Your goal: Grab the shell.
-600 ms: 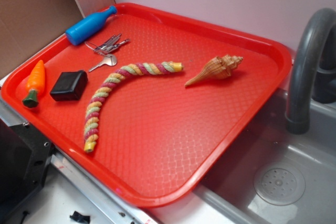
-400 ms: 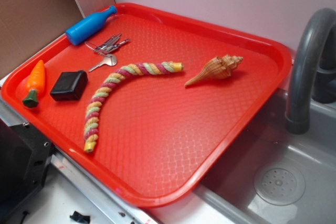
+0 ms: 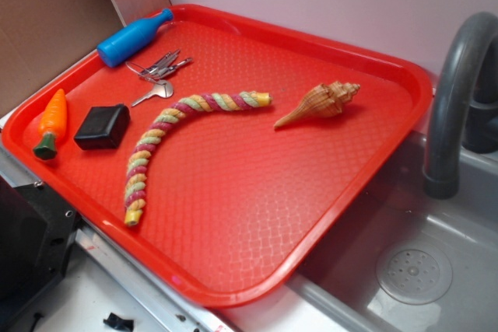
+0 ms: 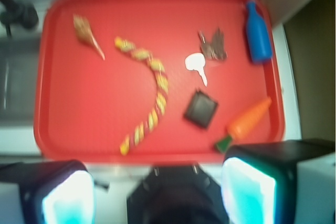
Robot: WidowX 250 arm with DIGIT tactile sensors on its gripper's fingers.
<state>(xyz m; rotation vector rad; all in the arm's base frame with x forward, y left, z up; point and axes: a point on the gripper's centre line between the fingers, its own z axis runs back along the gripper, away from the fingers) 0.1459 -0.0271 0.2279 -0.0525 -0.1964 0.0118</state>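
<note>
The shell (image 3: pixel 319 103) is tan-orange with brown ribs and lies on its side at the back right of the red tray (image 3: pixel 257 192), pointed tail toward the tray's middle. In the blurred wrist view the shell (image 4: pixel 86 35) shows at the upper left of the tray (image 4: pixel 94 108). My gripper (image 4: pixel 157 192) hangs high above the tray's near edge, far from the shell. It is open, its two pale pads (image 4: pixel 247 187) wide apart with nothing between them. The exterior view does not show the gripper.
On the tray lie a twisted multicolour rope stick (image 3: pixel 179 134), a black box (image 3: pixel 103 127), an orange toy carrot (image 3: pixel 51 120), keys (image 3: pixel 158 75) and a blue bottle (image 3: pixel 132 37). A grey sink (image 3: pixel 420 262) with a faucet (image 3: pixel 455 99) adjoins on the right.
A small dark shape has appeared at the top left corner of the exterior view. Nothing on the tray has moved.
</note>
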